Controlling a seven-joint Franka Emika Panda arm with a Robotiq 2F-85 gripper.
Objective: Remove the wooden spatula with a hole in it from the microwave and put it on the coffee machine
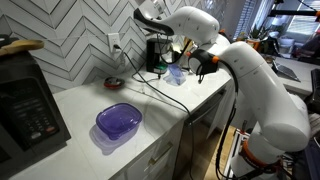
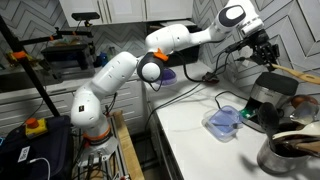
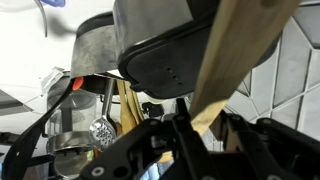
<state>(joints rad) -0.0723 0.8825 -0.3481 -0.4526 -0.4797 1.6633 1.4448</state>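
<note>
Your gripper [image 3: 203, 128] pinches the wooden spatula [image 3: 240, 50] by one end, just above the coffee machine [image 3: 160, 65]. Lower it gently until the wood lies flat and centred on the machine's top before releasing, so it can't tip off.

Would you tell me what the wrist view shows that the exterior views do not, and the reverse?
Only the wrist view shows a slotted spoon. Only the exterior views show the microwave, the purple bowl and the white arm. Both show the wooden spatula clamped in the gripper, the coffee machine and the metal utensil pot.
</note>
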